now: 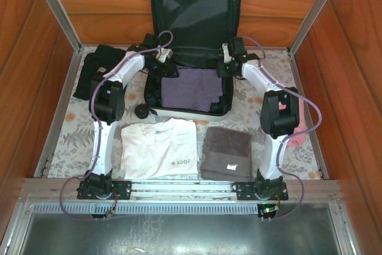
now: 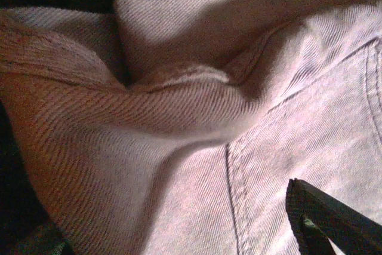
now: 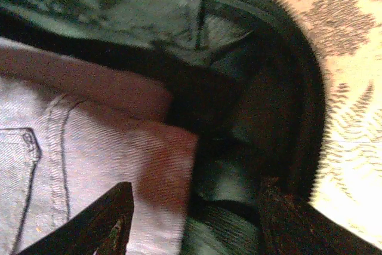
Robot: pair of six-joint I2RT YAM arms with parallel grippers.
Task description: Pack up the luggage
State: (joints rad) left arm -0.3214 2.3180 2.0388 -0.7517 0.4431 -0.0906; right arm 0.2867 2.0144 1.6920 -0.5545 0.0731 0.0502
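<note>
The luggage lies open at the back of the table, its black-lined lid upright against the wall. Folded grey-purple jeans lie in its lower half. My left gripper hovers over the jeans' far left corner. Its wrist view has bunched denim close below and one dark finger far to the right, so the jaws stand open and hold nothing. My right gripper is open over the jeans' right edge and the suitcase's black lining, with nothing between its fingers.
A folded white T-shirt and a folded brown-grey towel lie near the front edge. A black garment sits at the left. Something pink lies at the right, behind the right arm. Wooden walls enclose the table.
</note>
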